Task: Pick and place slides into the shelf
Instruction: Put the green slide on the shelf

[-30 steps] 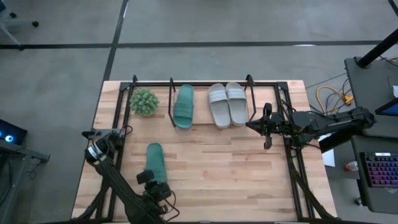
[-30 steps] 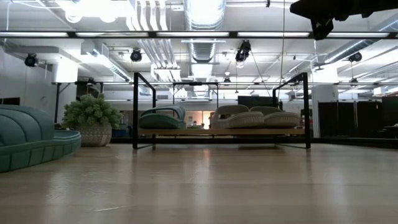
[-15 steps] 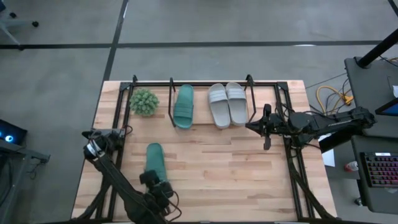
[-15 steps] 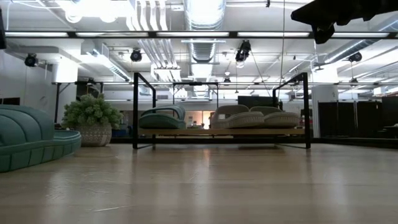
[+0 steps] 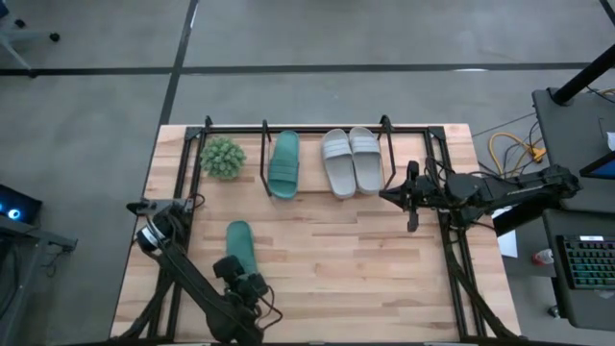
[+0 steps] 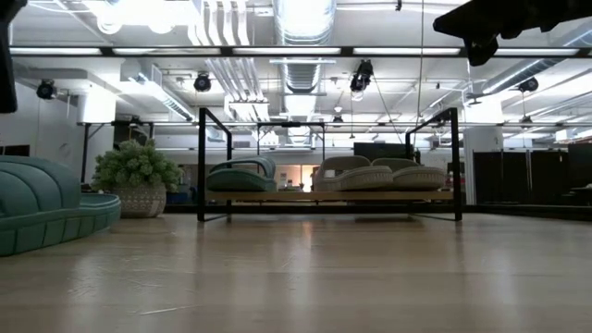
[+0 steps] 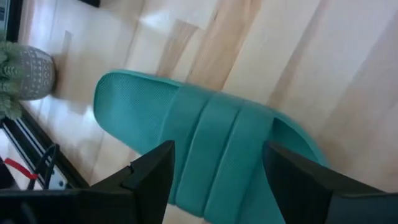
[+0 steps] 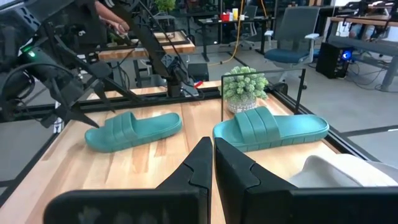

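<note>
I am looking down on the table [image 5: 384, 259] and seeing three slides already sitting in the shelf [image 5: 264, 159] at the far edge: one teal slide [image 5: 283, 163] and the grey-white pair [image 5: 351, 160] side by side to its right. The second teal slide [image 5: 240, 246] is lying loose on the wood near the front left, well apart from the shelf. A potted plant [image 5: 222, 156] is standing just left of the shelf's teal slide.

I am holding the left gripper [image 7: 214, 186] directly over the loose teal slide; its fingers [image 7: 152, 177] are spread wide to either side of the ribbed strap, and nothing is being grasped. In the high view the arm itself is covering the near end of that slide, so I am seeing only its far half there. Whether the fingertips are touching the rubber, I cannot tell.

The right gripper [image 8: 208, 165] is hovering off the table just in front of the shelf's right end, its fingers pressed together with nothing between them. In its wrist view the grey-white slide [image 8: 336, 171] is cut off at the edge.

From the low view, the loose slide [image 6: 46, 203] is being cropped at the left border, and both arms are showing only as dark shapes at the top corners, too cut off to read.
</note>
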Available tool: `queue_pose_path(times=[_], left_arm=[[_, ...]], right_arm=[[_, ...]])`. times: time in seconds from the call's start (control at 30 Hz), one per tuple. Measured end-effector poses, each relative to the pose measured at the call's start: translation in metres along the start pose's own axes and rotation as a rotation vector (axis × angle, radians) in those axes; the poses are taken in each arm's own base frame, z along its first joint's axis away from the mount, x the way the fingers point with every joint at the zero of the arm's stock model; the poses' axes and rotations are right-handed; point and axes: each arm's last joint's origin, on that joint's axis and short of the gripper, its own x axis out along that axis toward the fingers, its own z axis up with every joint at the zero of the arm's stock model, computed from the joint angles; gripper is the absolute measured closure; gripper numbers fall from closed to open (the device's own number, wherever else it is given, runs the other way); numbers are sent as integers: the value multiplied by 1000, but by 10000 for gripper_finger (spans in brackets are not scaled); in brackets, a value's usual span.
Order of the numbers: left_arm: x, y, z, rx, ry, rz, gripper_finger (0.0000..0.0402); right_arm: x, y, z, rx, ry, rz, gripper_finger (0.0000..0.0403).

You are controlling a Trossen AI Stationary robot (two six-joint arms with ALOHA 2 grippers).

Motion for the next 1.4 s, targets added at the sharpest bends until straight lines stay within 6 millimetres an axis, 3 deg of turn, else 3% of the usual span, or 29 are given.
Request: queue_pose_path(times=[0.53, 0.87, 1.4], left_arm=[[18, -26, -25, 104, 30, 74, 183], [39, -38, -29, 154, 72, 147, 183], [49, -30, -26, 147, 103, 180, 183]], right_arm=[[0, 0, 0, 2, 3, -1, 394], [0, 0, 0, 3, 2, 0, 394], [0, 0, 1, 1, -3, 0, 394]])
